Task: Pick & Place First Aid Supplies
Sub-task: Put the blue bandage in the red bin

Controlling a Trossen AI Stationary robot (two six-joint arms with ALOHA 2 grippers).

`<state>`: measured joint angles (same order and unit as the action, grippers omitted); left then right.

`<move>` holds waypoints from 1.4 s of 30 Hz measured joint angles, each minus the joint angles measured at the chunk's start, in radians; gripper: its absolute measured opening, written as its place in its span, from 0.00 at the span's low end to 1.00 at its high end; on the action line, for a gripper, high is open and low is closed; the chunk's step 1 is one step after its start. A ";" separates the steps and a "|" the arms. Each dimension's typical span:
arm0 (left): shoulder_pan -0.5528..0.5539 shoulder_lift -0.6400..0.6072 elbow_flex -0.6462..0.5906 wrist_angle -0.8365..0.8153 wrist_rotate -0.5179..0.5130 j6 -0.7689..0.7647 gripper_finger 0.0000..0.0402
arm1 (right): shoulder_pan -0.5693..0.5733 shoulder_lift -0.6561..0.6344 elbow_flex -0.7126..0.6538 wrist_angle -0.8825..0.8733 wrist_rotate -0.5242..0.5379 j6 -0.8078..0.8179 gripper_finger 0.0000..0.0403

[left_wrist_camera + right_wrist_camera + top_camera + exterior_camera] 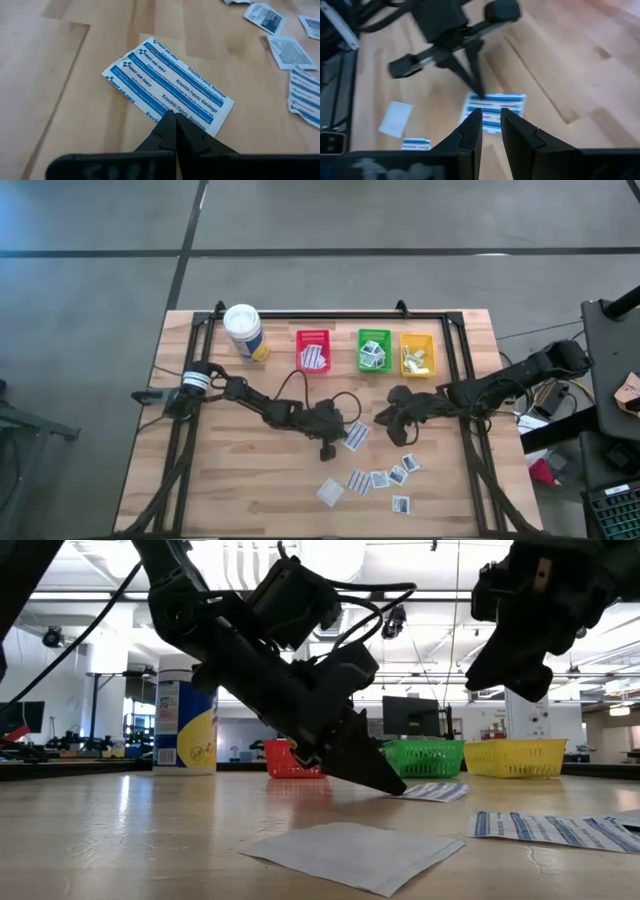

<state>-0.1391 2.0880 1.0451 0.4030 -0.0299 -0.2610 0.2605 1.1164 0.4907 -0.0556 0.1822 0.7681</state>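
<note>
Wooden table (pixel 250 480) fills the shot, and out across it stretches the left arm, its left gripper (pixel 345 433) tipped down with the fingers pressed tight together, their tips meeting right at the near edge of a blue-striped bandage packet (pixel 169 86), pinning it flat rather than lifting it. Just beyond that packet hovers the right gripper (pixel 388 420), off the wood, fingers (pixel 472 131) parted by a narrow gap with nothing between them, pointed at the same packet. Behind both tools sit the red bin (pixel 313 351), green bin (pixel 374 350) and yellow bin (pixel 418 353) (each with white paper already inside). The packet itself: an oblong white wrapper, dark-blue stripes, printed "Knuckle Fabric Bandage". More small white packets (pixel 385 478) lie scattered just past the left gripper's tips.
</note>
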 joint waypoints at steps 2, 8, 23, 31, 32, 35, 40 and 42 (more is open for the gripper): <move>0.007 0.000 0.000 0.000 0.000 -0.004 0.00 | 0.017 0.000 -0.011 0.035 0.001 0.000 0.17; 0.013 -0.018 -0.003 -0.005 0.001 0.006 0.00 | 0.073 0.000 -0.014 0.071 0.056 0.053 0.17; -0.028 -0.123 -0.007 -0.049 0.011 0.107 0.00 | 0.133 0.008 -0.016 0.072 0.163 0.094 0.17; -0.055 -0.117 -0.012 -0.033 0.007 0.114 0.00 | 0.134 0.187 0.007 0.118 0.169 0.081 0.17; -0.055 -0.114 -0.018 -0.036 0.001 0.113 0.00 | 0.134 0.208 0.015 0.123 0.181 0.081 0.17; -0.051 -0.093 -0.022 -0.042 -0.006 0.106 0.00 | 0.127 0.265 0.040 0.121 0.193 0.078 0.17; -0.052 -0.070 -0.022 -0.028 -0.006 0.102 0.00 | 0.112 0.339 0.083 0.125 0.195 0.071 0.17; -0.052 -0.070 -0.024 -0.028 -0.006 0.098 0.00 | 0.100 0.365 0.098 0.121 0.195 0.062 0.17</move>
<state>-0.1909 2.0182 1.0213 0.3751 -0.0360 -0.1626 0.3609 1.4819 0.5884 0.0651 0.3775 0.8302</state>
